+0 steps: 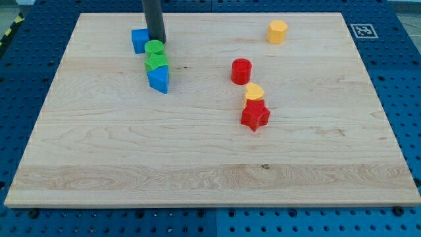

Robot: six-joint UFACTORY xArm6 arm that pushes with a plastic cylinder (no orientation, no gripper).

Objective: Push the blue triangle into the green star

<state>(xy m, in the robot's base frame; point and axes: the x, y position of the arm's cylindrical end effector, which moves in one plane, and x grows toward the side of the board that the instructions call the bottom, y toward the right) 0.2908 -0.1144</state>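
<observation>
Wooden board (197, 151) with pushing rod and scattered blocks. The blue triangle (158, 81) lies in the view's upper left, its upper edge touching the green star (156, 62); judged from this contact, the required push appears essentially complete, with at most a slight closing nudge left. A green cylinder (154, 47) sits just above the star, apparently touching it, and a blue cube (139, 40) stands beside it at the view's left. My tip (156, 41), a bare rod holding nothing, rests between the cube and the green cylinder, on the far side of the stack from the triangle. Well apart at the view's right lie a red cylinder (241, 70), a yellow block (254, 93) touching a red star (255, 116), and a yellow hexagonal block (277, 31); none obstructs the triangle.
</observation>
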